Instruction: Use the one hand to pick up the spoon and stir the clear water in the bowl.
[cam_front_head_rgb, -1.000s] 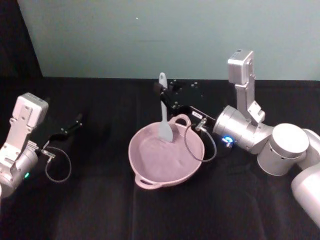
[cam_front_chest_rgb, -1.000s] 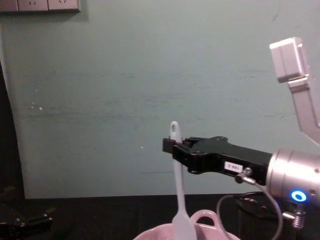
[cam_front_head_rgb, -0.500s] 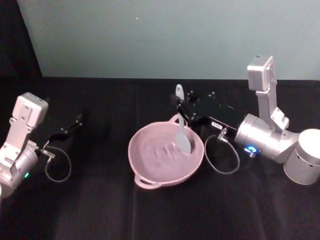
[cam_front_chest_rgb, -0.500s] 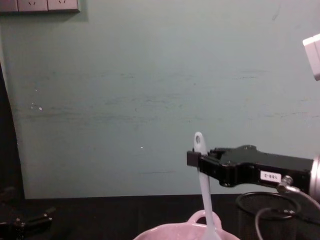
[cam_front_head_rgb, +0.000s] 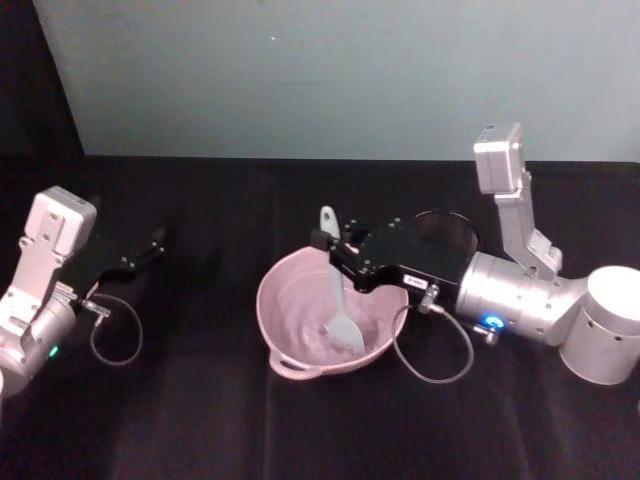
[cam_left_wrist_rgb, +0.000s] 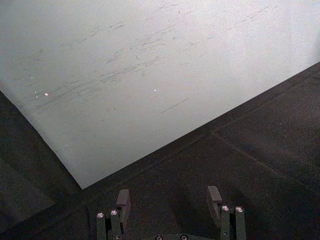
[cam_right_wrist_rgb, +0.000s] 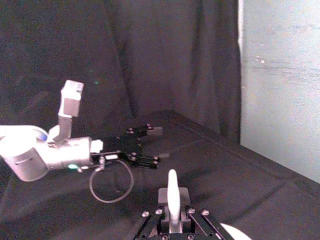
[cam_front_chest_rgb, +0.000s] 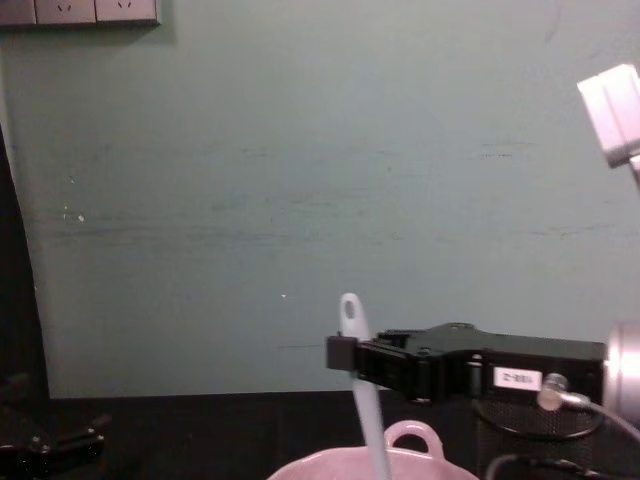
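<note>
pink bowl (cam_front_head_rgb: 268, 322): centre frame, on black surface
spoon (cam_front_head_rgb: 338, 295): upright, tip dipped in to stir
right gripper (cam_front_head_rgb: 325, 241): clenched on spoon handle
left gripper (cam_front_head_rgb: 148, 247): released, idle at left

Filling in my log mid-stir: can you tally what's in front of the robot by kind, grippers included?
Bowls: 1, the pink bowl
Spoons: 1, the white spoon, its tip down in the bowl
Mesh cups: 1, the black mesh cup
Grippers: 2, the right gripper shut on the spoon's handle, the left gripper open and parked on the robot's left
Total: 5
</note>
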